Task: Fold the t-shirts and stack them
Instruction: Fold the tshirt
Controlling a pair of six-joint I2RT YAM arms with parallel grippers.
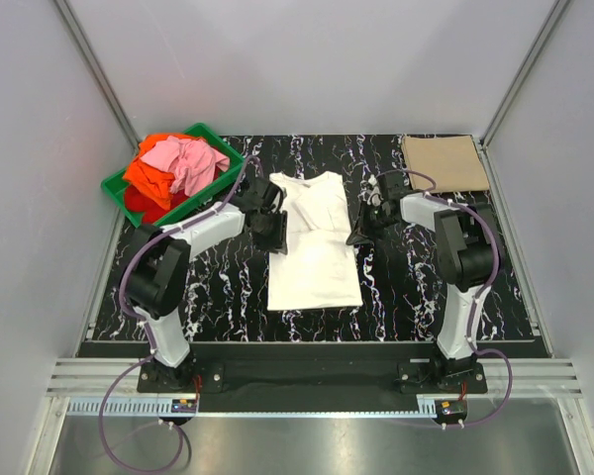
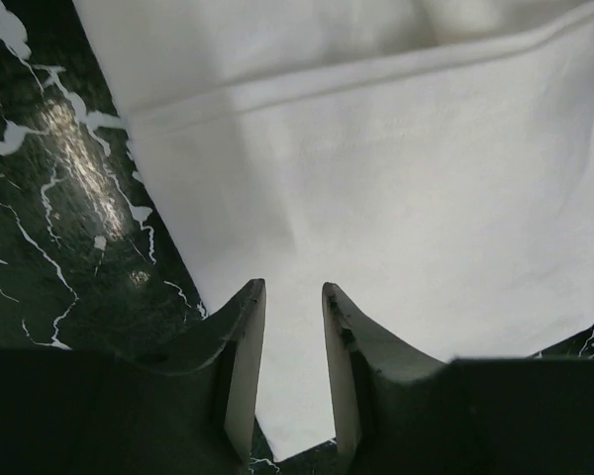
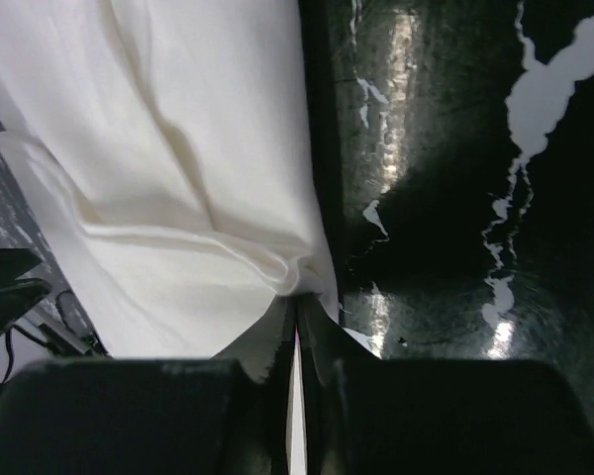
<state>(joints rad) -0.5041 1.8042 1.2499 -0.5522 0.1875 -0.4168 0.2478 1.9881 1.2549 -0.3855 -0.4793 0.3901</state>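
Step in hand: folding the white tee. My read is straightening the tee, its sides already folded in, with one claw at each long edge.

- Far left: green crate (image 1: 112, 188) with the pink, orange and red tees (image 1: 173, 163) heaped inside, unfolded. Those are left to do.
- Left claw (image 2: 291, 292): at the left edge of the white tee (image 1: 317, 257), around chest height. Fingers are part open with a narrow gap. The cloth edge lies under and between them and nothing is pinched. Can't tell if the tips touch the cloth or hover just above it.
- White tee: flat on the table (image 1: 416, 287), centre, collar away from the arm bases.
- Right claw (image 3: 297, 302): at the tee's right edge. Fingers are closed tight on a small bunch of the side edge, with only a thin sliver of cloth between them. The fabric puckers toward the pinch.
- Far right: tan tee (image 1: 444, 163), already folded, on the back corner of the table. Likely the base of the stack.

Next move, as I judge it: the left claw closes on its edge, then both move down the sides toward the near hem, the tee staying flat. Risks are an uneven pull, which would skew the tee, and a left pinch that catches only the top layer.
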